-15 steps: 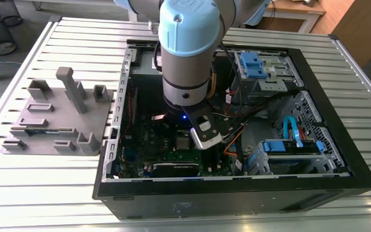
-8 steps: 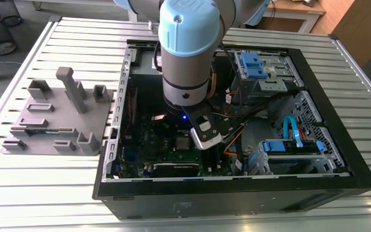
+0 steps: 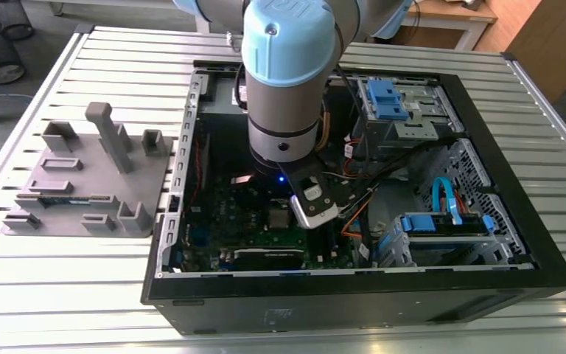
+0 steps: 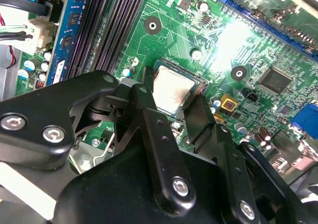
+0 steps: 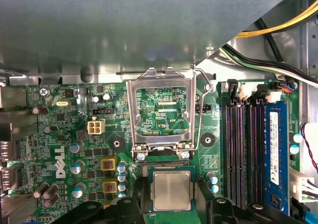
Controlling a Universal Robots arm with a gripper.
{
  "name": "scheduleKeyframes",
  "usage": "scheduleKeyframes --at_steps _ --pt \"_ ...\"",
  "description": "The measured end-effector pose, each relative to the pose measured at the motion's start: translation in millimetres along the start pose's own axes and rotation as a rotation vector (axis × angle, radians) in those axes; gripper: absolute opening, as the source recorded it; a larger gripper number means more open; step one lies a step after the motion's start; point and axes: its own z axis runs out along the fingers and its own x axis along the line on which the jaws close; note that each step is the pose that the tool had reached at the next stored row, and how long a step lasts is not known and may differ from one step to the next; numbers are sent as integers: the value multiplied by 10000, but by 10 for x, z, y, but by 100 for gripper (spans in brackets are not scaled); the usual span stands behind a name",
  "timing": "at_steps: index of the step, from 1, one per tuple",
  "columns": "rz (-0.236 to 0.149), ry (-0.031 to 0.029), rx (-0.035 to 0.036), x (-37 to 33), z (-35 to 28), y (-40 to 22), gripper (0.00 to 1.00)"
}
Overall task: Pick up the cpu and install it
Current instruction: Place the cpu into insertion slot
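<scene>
Straddling the cpu [image 4: 171, 90], the gripper [image 4: 170, 100] sat low over the socket [image 5: 168, 170]; cpu lay flat inside, w/ load plate [image 5: 132, 110] flipped open for access. Clamped vs released: couldn't tell.

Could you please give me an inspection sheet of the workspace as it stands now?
Surface: a slatted metal table carries an open computer case.
Job's things: the cpu lies in the socket area of the green circuit board, and the socket's metal frame is flipped open. Whether it is fully seated cannot be judged.
Clutter: a grey block tray stands at the exterior view's left of the case, with a memory stick lying in it.
Grippers: the gripper is right at the cpu, inside the case.
Cables: a blue cable and a yellow cable run inside the case.
Surroundings: a wire basket and a wooden desk stand beyond the table.
</scene>
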Motion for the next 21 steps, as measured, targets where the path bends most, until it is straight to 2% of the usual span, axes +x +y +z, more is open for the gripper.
scheduleKeyframes --at_steps 6,7,21 --pt "0 0 0 0 0 0 50" --pt "0 1 1 0 0 0 44" --pt "0 0 0 0 2 0 39"
